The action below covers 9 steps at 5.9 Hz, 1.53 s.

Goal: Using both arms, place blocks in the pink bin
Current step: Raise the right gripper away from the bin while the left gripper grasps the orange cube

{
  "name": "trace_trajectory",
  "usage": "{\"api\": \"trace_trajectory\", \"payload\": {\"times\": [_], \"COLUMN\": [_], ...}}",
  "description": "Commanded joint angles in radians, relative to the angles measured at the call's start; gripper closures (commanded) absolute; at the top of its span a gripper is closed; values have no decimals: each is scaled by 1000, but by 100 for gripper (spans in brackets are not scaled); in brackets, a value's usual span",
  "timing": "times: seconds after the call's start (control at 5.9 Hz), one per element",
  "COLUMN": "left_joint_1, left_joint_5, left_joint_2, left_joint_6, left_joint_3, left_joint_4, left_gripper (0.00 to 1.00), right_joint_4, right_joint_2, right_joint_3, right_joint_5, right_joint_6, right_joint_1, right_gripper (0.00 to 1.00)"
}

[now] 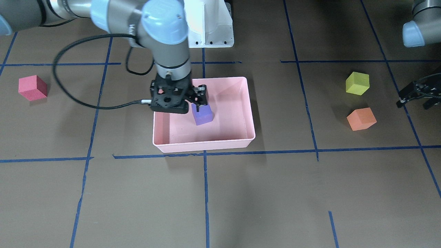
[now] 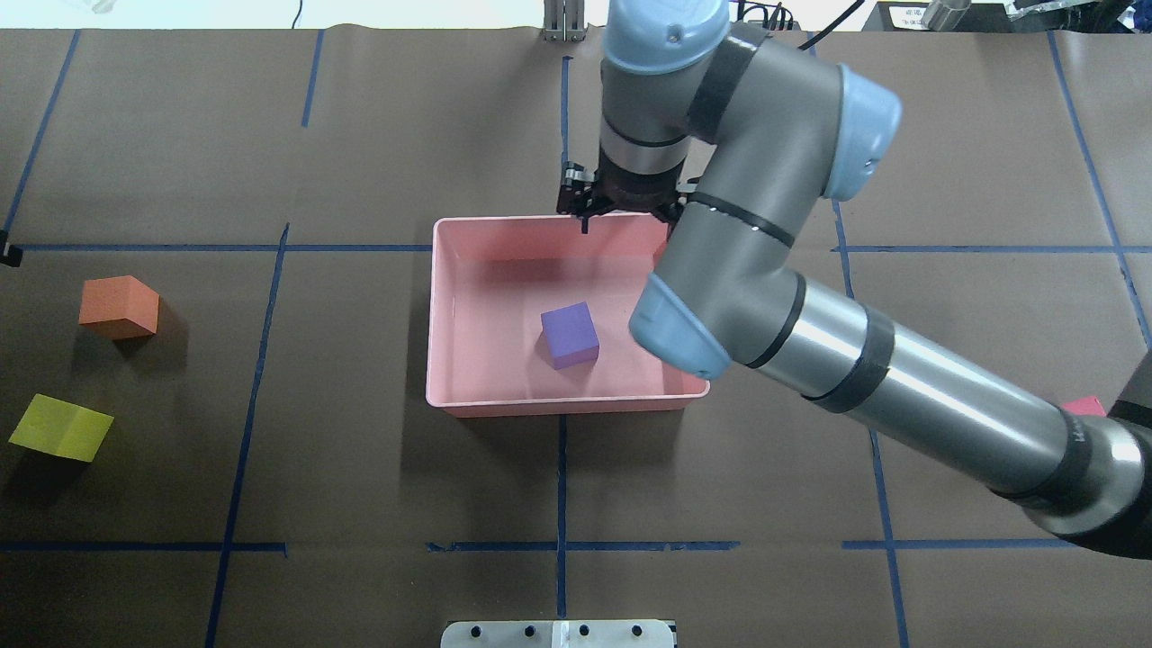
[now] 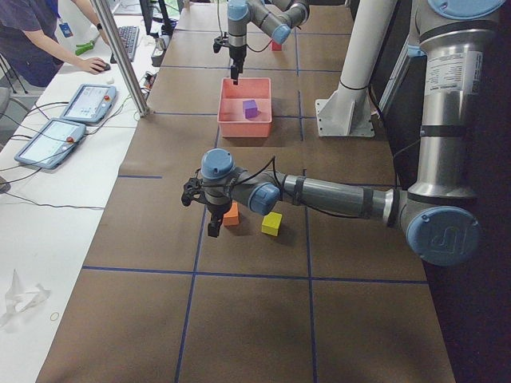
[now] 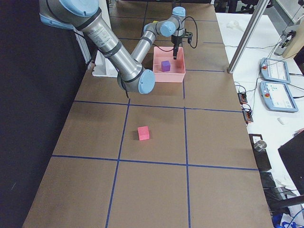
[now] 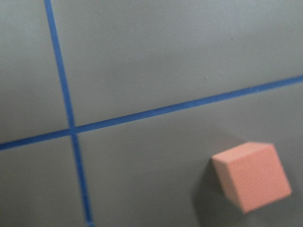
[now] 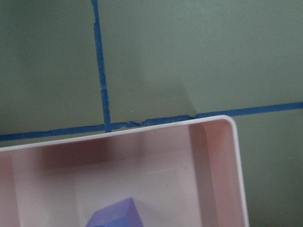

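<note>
The pink bin (image 1: 204,145) sits mid-table, with the purple block (image 1: 202,115) lying loose inside it (image 2: 570,335). My right gripper (image 1: 193,105) hangs above the bin's inside, open and empty; its wrist view shows the bin's corner (image 6: 222,124) and the purple block's top (image 6: 116,215). My left gripper (image 1: 413,103) is open and empty, well above the table just beyond the orange block (image 1: 361,119), which shows in its wrist view (image 5: 251,176). The yellow-green block (image 1: 357,83) lies next to the orange one. The red block (image 1: 32,88) lies alone on my right side.
The white pedestal base (image 1: 210,24) stands behind the bin on the robot's side. Blue tape lines (image 1: 205,193) grid the brown table. A side table with tablets (image 3: 84,104) and an operator (image 3: 32,40) runs along the far edge.
</note>
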<state>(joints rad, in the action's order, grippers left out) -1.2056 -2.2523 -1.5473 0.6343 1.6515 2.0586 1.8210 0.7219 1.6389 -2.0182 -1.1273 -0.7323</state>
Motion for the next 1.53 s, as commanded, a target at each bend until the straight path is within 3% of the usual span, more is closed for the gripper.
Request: {"api": "trace_trajectory", "payload": {"times": [0.0,0.68,1.19,1.36], "left_joint_1": [75,159,260,261], "left_joint_5": [34,34,36,37], "left_joint_2": [-23,-50,-76,-80], "left_joint_6": [221,347,346,338], "left_joint_3": [-74,-73,-108,-123], "left_joint_4": [123,126,124,124], "left_gripper": [0,0,1,25], "right_joint_4": [14,21,21,21], "right_joint_2": [69,163,174,178], "right_joint_3": [35,55,56,64], "right_joint_5": [-107,-129,-129,-129], "right_joint_6": [207,441,442,442], "right_joint_1": [-144,-263,-263,-263], "right_gripper": [0,0,0,0]}}
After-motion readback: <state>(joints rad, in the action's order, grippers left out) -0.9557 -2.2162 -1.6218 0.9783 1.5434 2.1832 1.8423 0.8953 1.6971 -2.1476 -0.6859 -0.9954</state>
